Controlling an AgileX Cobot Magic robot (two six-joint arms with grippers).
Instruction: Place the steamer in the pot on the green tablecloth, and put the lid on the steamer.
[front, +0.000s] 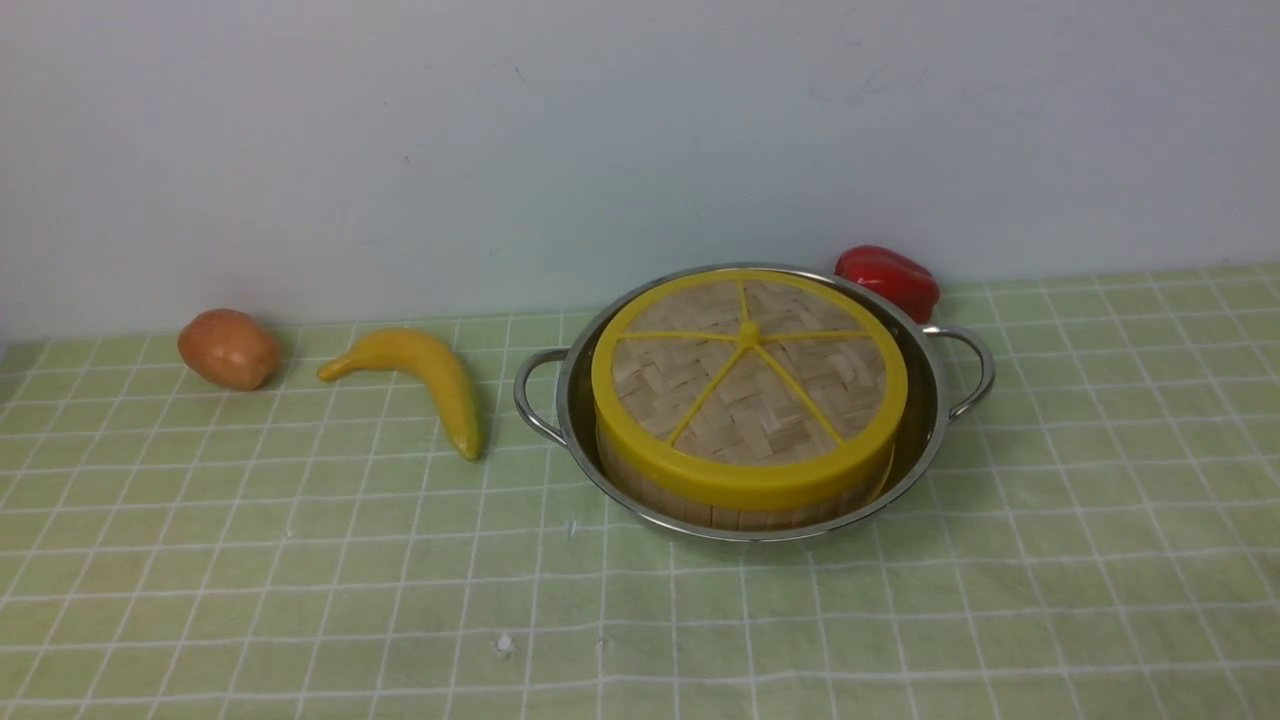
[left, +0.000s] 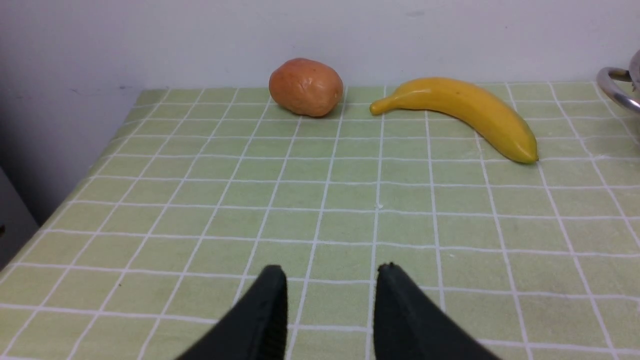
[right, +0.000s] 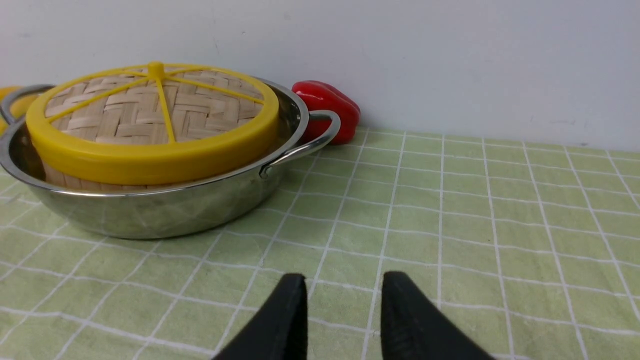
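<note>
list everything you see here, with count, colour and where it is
pot: 1, shiny steel, on the cloth, right of centre
steamer: 1, bamboo, inside the pot
lid: 1, woven with yellow rim, on the steamer
banana: 1, yellow, left of the pot
potato: 1, brown-orange, far left
pepper: 1, red, behind the pot by the wall
tablecloth: 1, pale green, white grid
left gripper: 1, black, open, empty, above bare cloth
right gripper: 1, black, open, empty, near the pot

Staged test bench, not a working kitchen: green tablecloth (front: 1050, 560) against a bare pale wall (front: 500, 130), with glossy toy-like banana (front: 425, 375), potato (front: 229, 348) and pepper (front: 890, 278).
</note>
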